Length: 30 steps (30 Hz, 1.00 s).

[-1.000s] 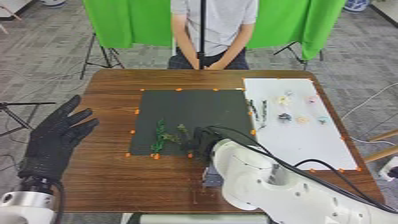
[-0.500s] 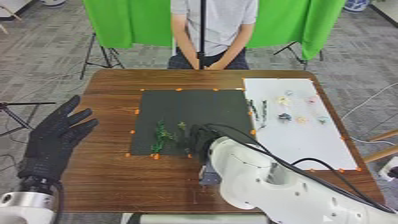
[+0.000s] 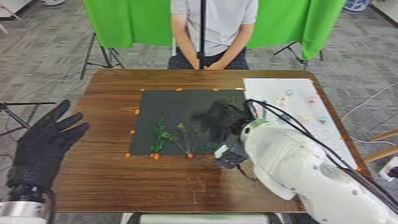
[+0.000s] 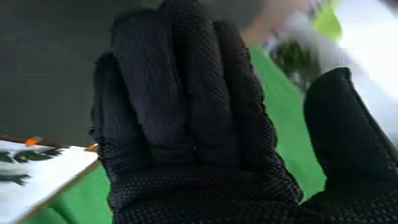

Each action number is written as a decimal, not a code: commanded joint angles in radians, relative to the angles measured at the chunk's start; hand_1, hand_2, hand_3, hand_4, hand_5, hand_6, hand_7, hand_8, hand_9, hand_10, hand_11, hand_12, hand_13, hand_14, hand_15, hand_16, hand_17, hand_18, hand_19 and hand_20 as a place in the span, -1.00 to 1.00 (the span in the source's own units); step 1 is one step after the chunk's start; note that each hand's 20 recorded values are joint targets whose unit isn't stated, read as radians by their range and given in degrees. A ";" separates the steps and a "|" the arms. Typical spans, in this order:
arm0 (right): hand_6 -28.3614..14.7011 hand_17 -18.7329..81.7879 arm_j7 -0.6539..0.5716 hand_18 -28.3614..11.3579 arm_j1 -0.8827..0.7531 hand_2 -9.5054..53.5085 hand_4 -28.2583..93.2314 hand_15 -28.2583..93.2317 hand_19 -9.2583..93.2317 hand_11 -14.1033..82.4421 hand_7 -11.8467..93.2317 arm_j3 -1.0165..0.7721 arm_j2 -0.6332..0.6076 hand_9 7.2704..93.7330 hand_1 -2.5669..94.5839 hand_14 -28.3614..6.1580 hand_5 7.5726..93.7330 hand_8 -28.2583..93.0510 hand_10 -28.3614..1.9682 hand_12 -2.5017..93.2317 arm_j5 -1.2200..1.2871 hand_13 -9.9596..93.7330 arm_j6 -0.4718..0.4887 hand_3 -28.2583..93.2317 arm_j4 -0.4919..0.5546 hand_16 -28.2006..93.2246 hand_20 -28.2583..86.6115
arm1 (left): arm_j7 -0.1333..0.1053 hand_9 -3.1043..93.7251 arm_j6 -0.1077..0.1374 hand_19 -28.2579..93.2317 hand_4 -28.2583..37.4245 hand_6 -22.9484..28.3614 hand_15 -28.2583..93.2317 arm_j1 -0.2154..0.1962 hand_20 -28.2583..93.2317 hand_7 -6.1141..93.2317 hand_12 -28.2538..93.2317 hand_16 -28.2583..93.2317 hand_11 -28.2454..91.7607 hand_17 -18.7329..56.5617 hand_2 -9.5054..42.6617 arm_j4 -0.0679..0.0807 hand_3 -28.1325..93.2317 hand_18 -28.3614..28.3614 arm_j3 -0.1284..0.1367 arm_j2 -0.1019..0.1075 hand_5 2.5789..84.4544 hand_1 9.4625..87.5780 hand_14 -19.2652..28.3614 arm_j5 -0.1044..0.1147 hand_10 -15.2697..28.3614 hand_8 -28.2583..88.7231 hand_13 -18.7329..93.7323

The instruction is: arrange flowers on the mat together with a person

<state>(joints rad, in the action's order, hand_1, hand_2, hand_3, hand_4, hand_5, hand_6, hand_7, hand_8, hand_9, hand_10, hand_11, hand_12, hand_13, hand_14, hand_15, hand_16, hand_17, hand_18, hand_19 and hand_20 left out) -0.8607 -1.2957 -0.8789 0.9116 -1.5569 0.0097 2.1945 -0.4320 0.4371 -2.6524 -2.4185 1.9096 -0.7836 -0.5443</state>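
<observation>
Green sprigs [image 3: 161,136] lie on the dark mat [image 3: 169,107], more of them uncovered now that the right hand [image 3: 220,120] has moved away across it, fingers straight, thumb wide. Beside the table [image 3: 111,182], the left hand [image 3: 43,140] has its fingers spread.

Brown table [image 3: 98,177] with dark mat [image 3: 169,107], bearing green sprigs [image 3: 160,137] near its near edge, and white sheet [image 3: 266,90], bearing small pale flowers [image 3: 305,118]. The right hand [image 3: 220,119], blurred, is above the mat; the left hand [image 3: 43,145], fingers extended, lies well apart from it.
</observation>
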 commanded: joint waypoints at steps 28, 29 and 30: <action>0.19 -0.47 0.732 -1.00 -0.570 -0.34 -0.92 0.20 0.24 -0.44 -0.57 -0.587 -0.145 0.02 -0.62 -0.72 0.00 -0.71 -0.49 -0.65 0.909 -0.02 -0.360 0.65 -0.026 -0.38 -0.35 | -0.117 -0.35 -0.052 0.06 -1.00 0.01 0.07 -0.076 -0.29 -0.71 -0.33 -0.61 -0.31 -0.72 -0.41 0.049 0.69 0.69 0.036 -0.046 -0.31 -0.87 0.67 0.034 0.32 -0.65 -0.29; 0.20 -0.47 0.733 -1.00 -0.563 -0.34 -0.92 0.20 0.24 -0.45 -0.57 -0.584 -0.145 0.02 -0.62 -0.72 0.00 -0.72 -0.49 -0.65 0.902 -0.02 -0.359 0.66 -0.029 -0.38 -0.35 | -0.123 -0.35 -0.050 0.07 -1.00 0.01 0.06 -0.075 -0.29 -0.71 -0.33 -0.61 -0.31 -0.70 -0.41 0.050 0.69 0.69 0.034 -0.042 -0.31 -0.87 0.66 0.035 0.32 -0.65 -0.29; 0.20 -0.47 0.742 -1.00 -0.561 -0.34 -0.92 0.20 0.24 -0.45 -0.57 -0.581 -0.149 0.01 -0.62 -0.72 0.00 -0.72 -0.49 -0.65 0.903 -0.02 -0.359 0.66 -0.030 -0.37 -0.35 | -0.134 -0.34 -0.045 0.09 -1.00 0.01 0.06 -0.080 -0.28 -0.71 -0.32 -0.60 -0.31 -0.69 -0.41 0.050 0.70 0.70 0.032 -0.030 -0.32 -0.87 0.66 0.045 0.33 -0.65 -0.28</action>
<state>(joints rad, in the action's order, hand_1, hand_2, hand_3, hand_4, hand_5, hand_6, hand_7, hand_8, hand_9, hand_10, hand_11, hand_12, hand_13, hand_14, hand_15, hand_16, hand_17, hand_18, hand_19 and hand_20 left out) -0.1558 -1.8568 -1.4578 0.7802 -0.6696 -0.3537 2.1741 -0.5309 0.3957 -2.7229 -2.3778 1.9513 -0.8198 -0.5149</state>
